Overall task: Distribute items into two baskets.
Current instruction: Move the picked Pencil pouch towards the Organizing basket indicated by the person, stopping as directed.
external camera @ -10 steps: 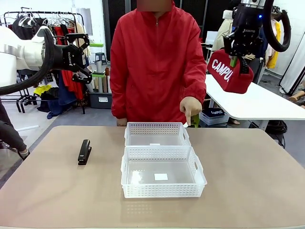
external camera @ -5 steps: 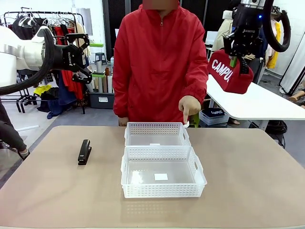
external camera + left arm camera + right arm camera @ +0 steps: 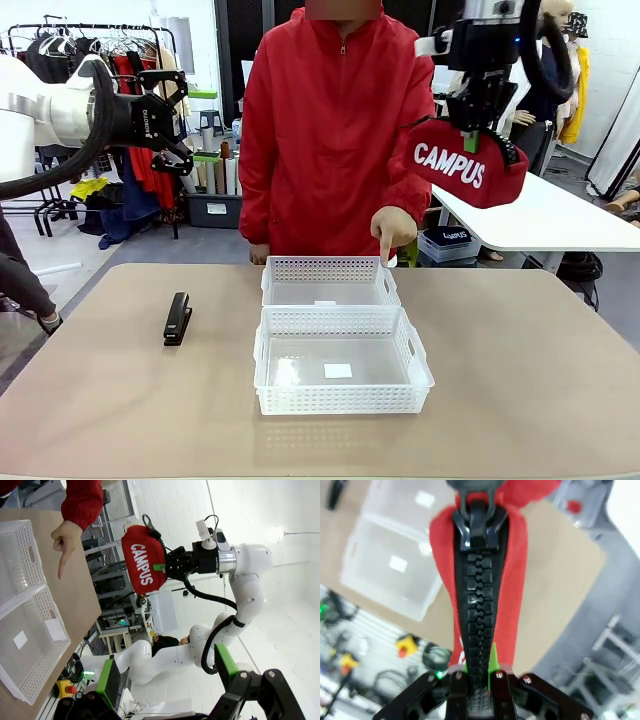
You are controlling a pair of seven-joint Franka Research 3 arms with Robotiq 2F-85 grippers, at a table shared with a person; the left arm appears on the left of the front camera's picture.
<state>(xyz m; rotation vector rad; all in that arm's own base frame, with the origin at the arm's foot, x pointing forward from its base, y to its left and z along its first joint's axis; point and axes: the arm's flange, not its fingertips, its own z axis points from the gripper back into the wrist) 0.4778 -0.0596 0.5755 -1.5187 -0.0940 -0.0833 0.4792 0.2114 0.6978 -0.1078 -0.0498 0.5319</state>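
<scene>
— Arms first. How many?
— Two white ones. The left arm comes in from the left side, high up and held out flat. Its left gripper (image 3: 180,125) points sideways, and its two fingers are spread wide apart.
— What lies under it?
— One black stapler (image 3: 178,318). It lies flat on the table (image 3: 520,360), far below that gripper and well apart from it, to the left of the baskets.
— How many baskets?
— Two. The far basket (image 3: 330,270) and the near basket (image 3: 340,400) touch each other in the middle of the table. Each shows a small white label.
— Is there a hand too?
— Yes, one. The person's hand (image 3: 395,228) hangs just above the far basket's right corner. One finger points down and the others are curled in.
— Where is the red thing?
— That is one red pouch (image 3: 460,165) with "CAMPUS" on it. It hangs in the air on the right, higher than the pointing hand and well above the table. The right gripper (image 3: 470,135) points down, and its fingers are pinching the pouch's top, right at the black zip (image 3: 477,580).
</scene>
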